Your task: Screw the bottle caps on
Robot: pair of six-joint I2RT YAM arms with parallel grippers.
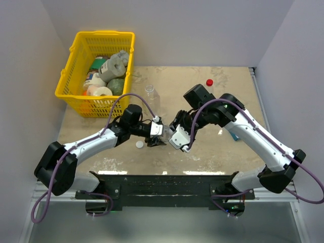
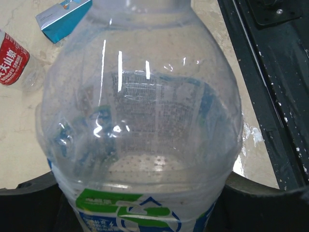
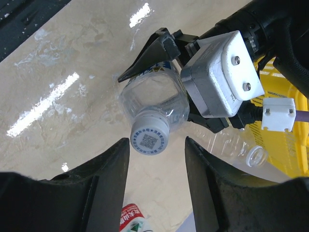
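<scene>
Blue-labelled bottle [image 3: 154, 96]: frame centre, lying sideways, clamped in left gripper [image 1: 158, 133]. White cap [image 3: 150, 137]: seated on its neck. Right gripper [image 3: 157, 144]: jaws apart, flanking that cap. Red cap [image 1: 209, 82]: loose on tabletop [image 1: 167, 81], upper right

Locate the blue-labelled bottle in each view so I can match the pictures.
Top external: table centre, the blue-labelled bottle in the left hand, mostly hidden.
Left wrist: fills the frame, label at the bottom.
Right wrist: centre, white cap toward the camera.
Shared landmark: black rail at the table's near edge: bottom, right side, top-left respectively.
</scene>
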